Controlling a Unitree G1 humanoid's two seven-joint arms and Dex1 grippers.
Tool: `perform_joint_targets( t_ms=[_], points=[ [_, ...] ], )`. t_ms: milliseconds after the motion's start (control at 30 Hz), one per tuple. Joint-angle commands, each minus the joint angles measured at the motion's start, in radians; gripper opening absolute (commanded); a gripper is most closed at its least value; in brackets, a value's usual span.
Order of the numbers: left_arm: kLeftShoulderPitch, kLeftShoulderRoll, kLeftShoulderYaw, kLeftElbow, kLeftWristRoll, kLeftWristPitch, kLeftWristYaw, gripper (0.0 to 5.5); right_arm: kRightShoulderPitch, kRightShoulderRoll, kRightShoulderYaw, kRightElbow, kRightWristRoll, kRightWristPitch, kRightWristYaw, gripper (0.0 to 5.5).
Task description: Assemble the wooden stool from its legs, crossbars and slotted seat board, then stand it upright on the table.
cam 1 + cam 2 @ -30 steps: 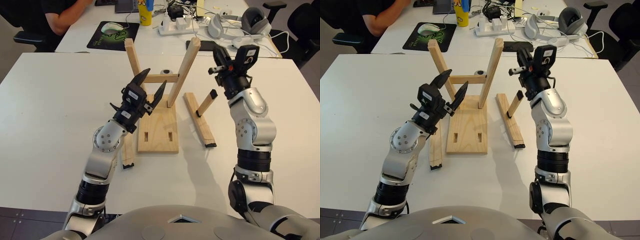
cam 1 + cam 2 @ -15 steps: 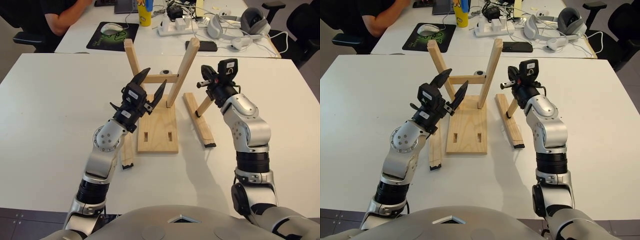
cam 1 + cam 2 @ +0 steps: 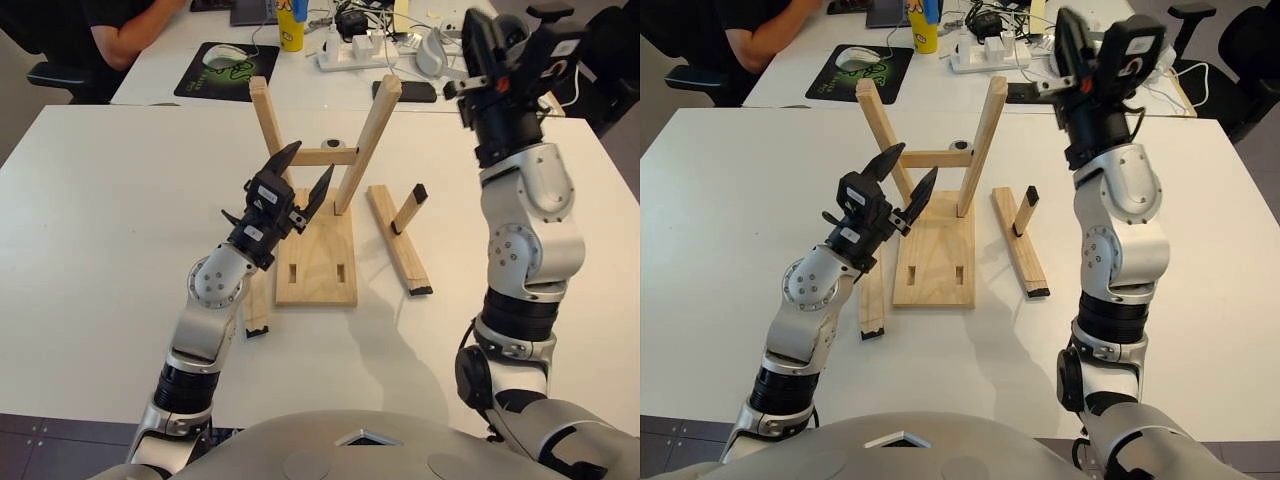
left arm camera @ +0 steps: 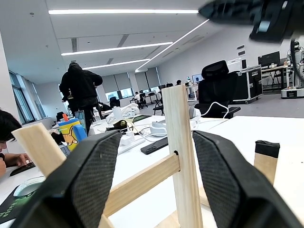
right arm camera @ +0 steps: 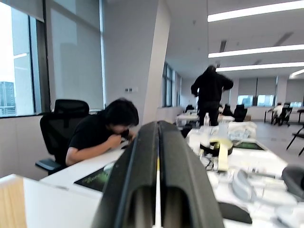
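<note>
- The slotted seat board (image 3: 317, 255) lies flat on the white bench (image 3: 110, 210). Two legs (image 3: 368, 140) joined by a crossbar (image 3: 322, 156) stand out of its far end, splaying apart toward the top.
- A second leg piece (image 3: 398, 245) lies just right of the board with a short black-capped stub (image 3: 412, 205) rising from it. A loose leg (image 3: 256, 310) lies along the board's left edge.
- Everything is pale, square-cut, matte raw wood. I judge it stiff, light and unlikely to slip.
- The slotted joints look like the weak spot (twisting the frame could pop them). A hold across a leg's flat faces at mid-length seems better than one on the thin crossbar.
- The left pincer (image 3: 311, 158) hovers near the crossbar with its fingers spread apart, gripping nothing.
- The right pincer (image 5: 157, 130) is raised high over the bench's far right, its fingers pressed together and empty.
</note>
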Motion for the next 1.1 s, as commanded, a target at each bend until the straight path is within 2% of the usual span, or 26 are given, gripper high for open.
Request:
perform_joint_targets(
  t_ms=[33, 700, 800, 833, 900, 967, 1100],
  points=[
    [0.007, 0.006, 0.006, -0.023, 0.004, 0.015, 0.002, 2.79, 0.016, -0.005, -0.005, -0.032, -0.001, 0.012, -0.021, 0.03],
    [-0.005, 0.018, 0.011, -0.029, -0.015, 0.034, -0.025, 2.79, 0.058, 0.016, 0.029, 0.017, -0.005, 0.0, -0.022, 0.03],
    [-0.013, 0.019, 0.009, -0.021, -0.017, 0.035, -0.034, 2.79, 0.193, 0.034, 0.076, 0.199, 0.008, 0.126, 0.007, 0.03],
    [-0.015, 0.021, 0.01, -0.02, -0.02, 0.036, -0.038, 2.79, 0.241, 0.017, 0.113, 0.254, 0.018, 0.23, 0.035, 0.03],
    [-0.017, 0.024, 0.016, -0.017, -0.023, 0.037, -0.044, 2.79, 0.299, -0.034, 0.177, 0.292, -0.025, 0.285, 0.07, 0.03],
    [-0.011, 0.026, 0.021, -0.021, -0.023, 0.038, -0.044, 2.79, 0.293, -0.074, 0.204, 0.297, -0.071, 0.267, 0.068, 0.03],
    [-0.006, 0.023, 0.018, -0.028, -0.02, 0.041, -0.037, 2.79, 0.223, -0.071, 0.156, 0.261, -0.093, 0.149, 0.024, 0.03]
  ],
)
